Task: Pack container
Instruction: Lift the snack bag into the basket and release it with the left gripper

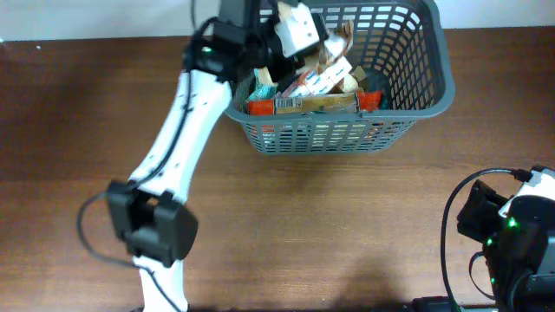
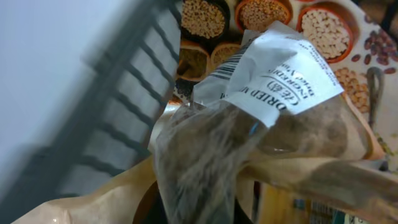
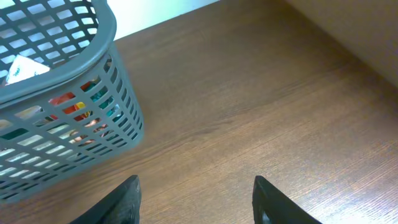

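Observation:
The dark grey slotted container (image 1: 438, 91) stands at the table's far middle and holds several snack packets (image 1: 316, 91). My left gripper (image 1: 299, 33) is over the container's left part. In the left wrist view a clear packet with a white "DRIED" label (image 2: 249, 124) runs up from between the fingers, which it hides. Below it lies a packet printed with bowls of beans (image 2: 323, 31), and the container's wall (image 2: 118, 106) is at the left. My right gripper (image 3: 196, 199) is open and empty above bare table, to the right of the container (image 3: 62, 74).
The table is brown wood (image 1: 347, 225). The right arm's gripper and cables (image 1: 512, 230) sit at the front right corner. The left arm's base (image 1: 152, 230) is at the front left, and its white link reaches up to the container.

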### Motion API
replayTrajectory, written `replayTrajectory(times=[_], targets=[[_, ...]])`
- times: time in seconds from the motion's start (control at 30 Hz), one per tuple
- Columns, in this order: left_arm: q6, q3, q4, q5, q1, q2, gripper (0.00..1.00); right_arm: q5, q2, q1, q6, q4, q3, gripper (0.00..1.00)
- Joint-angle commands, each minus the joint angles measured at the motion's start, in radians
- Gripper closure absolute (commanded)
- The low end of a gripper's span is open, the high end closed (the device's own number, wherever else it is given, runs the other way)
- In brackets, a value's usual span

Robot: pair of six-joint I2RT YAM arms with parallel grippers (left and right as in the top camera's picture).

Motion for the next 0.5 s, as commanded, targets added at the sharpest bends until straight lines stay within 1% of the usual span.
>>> replayTrajectory(times=[0.0, 0.03, 0.07, 0.1, 0.27, 0.37, 0.4, 0.43, 0.47], targets=[[0.019, -0.004, -0.017, 0.076, -0.012, 0.058, 0.98, 0.001, -0.002, 0.008, 0.004, -0.001, 0.0, 0.47], [0.018, -0.004, -0.027, 0.076, -0.015, 0.065, 0.98, 0.001, -0.002, 0.008, 0.004, -0.001, 0.0, 0.48], [0.005, -0.004, -0.031, 0.072, -0.016, 0.068, 0.72, 0.001, -0.002, 0.008, 0.004, -0.001, 0.0, 0.48], [-0.04, -0.004, -0.027, 0.072, -0.015, 0.068, 0.01, 0.001, -0.002, 0.008, 0.004, 0.0, 0.0, 0.48], [-0.137, 0.05, -0.005, 0.071, -0.013, 0.044, 0.01, 0.002, -0.002, 0.008, 0.004, 0.0, 0.0, 0.35], [-0.24, 0.164, -0.005, 0.06, 0.005, -0.005, 0.01, 0.002, -0.002, 0.008, 0.004, 0.0, 0.004, 0.33], [-0.288, 0.209, -0.011, 0.014, 0.012, -0.034, 0.01, 0.002, -0.002, 0.008, 0.004, -0.001, 0.01, 0.33], [-0.353, 0.263, -0.027, -0.084, 0.018, -0.076, 0.01, 0.002, -0.002, 0.008, 0.004, 0.0, 0.023, 0.33], [-0.391, 0.298, -0.043, -0.175, 0.018, -0.114, 0.01, 0.01, -0.002, 0.008, 0.004, -0.001, 0.039, 0.33]])
